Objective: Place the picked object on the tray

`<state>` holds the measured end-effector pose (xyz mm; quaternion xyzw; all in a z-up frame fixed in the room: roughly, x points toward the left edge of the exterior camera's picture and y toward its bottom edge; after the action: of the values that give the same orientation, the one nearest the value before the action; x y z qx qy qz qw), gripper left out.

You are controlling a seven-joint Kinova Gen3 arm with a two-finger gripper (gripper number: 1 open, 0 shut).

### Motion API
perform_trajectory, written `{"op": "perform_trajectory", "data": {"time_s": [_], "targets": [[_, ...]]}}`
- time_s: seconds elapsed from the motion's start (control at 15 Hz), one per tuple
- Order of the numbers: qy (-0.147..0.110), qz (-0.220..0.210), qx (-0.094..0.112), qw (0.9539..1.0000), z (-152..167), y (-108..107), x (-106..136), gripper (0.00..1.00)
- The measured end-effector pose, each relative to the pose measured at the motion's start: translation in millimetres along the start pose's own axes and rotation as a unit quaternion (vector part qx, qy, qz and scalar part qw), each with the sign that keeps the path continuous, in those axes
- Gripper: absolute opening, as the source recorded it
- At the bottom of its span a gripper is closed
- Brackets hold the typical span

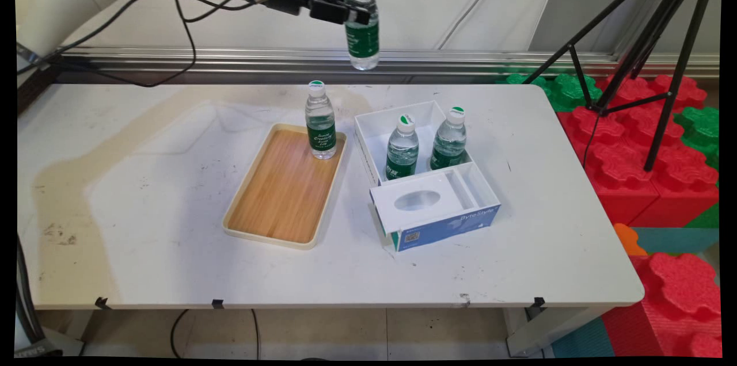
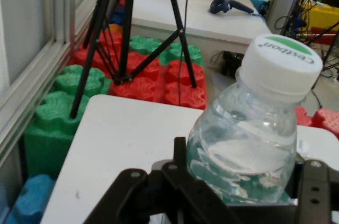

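Tray (image 1: 276, 193) far below the bottle (image 1: 361, 26) clamped between jaws.

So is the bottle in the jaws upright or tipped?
Upright. The held bottle hangs cap-up, high above the table, with the gripper shut on its upper body from the side.

Even, bright indoor light falls from above; the white table (image 1: 144, 193) shows soft glare and only faint shadows. The main view bows at its edges. In the hand view the near bottle (image 2: 249, 144) is slightly soft, with highlights on the plastic.
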<state>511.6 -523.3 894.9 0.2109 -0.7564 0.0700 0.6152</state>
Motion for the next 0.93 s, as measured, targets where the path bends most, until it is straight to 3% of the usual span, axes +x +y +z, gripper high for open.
{"op": "perform_trajectory", "data": {"time_s": [0.47,0.93], "targets": [[-0.014,0.0,0.031,0.9994,-50,0,-8,0.0],[-0.034,-0.005,0.037,0.9987,-87,12,-28,0.0]]}}
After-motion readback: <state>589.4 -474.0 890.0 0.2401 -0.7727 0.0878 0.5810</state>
